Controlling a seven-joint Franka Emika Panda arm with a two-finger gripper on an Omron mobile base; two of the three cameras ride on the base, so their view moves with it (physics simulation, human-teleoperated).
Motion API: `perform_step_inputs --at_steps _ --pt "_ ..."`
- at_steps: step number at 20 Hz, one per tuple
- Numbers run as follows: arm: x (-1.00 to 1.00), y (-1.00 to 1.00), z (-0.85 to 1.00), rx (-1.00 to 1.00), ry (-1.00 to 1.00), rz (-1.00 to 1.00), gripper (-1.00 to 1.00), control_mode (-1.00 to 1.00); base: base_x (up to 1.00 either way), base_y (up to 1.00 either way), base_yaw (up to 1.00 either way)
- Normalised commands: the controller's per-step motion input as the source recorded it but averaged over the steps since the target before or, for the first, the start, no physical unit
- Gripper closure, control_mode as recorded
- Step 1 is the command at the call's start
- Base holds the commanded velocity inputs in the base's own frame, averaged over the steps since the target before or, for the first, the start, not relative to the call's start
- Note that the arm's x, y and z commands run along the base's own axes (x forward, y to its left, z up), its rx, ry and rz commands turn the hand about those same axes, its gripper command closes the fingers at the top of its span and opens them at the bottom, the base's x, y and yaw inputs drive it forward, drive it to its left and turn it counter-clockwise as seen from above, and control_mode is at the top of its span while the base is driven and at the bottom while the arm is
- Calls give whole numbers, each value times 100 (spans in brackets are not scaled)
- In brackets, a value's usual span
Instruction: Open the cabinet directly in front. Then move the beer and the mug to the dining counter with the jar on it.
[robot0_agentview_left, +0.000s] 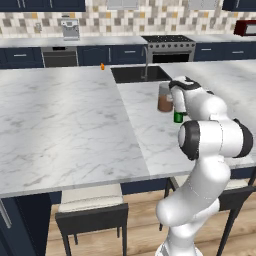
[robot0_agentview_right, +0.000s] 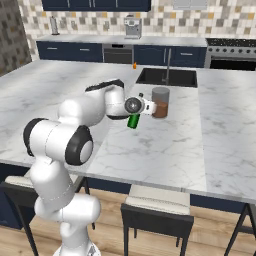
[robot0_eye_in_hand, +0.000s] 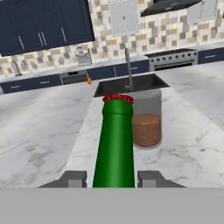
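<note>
Both base views look forward and down from behind the arm, one from its left, one from its right, across the marble tabletop (robot0_agentview_left: 65, 120) toward the inset sink (robot0_agentview_left: 140, 74) and the back wall. The hand view sits low and close, looking along the beer (robot0_eye_in_hand: 114, 144) past the jar (robot0_eye_in_hand: 146, 124) at the same sink.

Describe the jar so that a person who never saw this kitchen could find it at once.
Look at the dining counter, the large white marble island with an inset sink. The jar stands just in front of the sink. It is a clear glass cylinder, brown inside, unlike the slim green beer held beside it.
</note>
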Motion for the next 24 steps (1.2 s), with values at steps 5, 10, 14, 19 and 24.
perform_step_inputs --at_steps 5,10,14,19,24 --pt "66 9 -50 0 -17 0 100 -100 0 0 0" --pt "58 14 -82 -3 -9 0 100 -100 0 0 0" --pt "34 9 -99 -11 -1 1 100 -100 0 0 0" --pt "13 0 -89 -10 -1 6 100 -100 0 0 0" --pt "1 0 -39 -2 -10 6 100 -100 0 0 0"
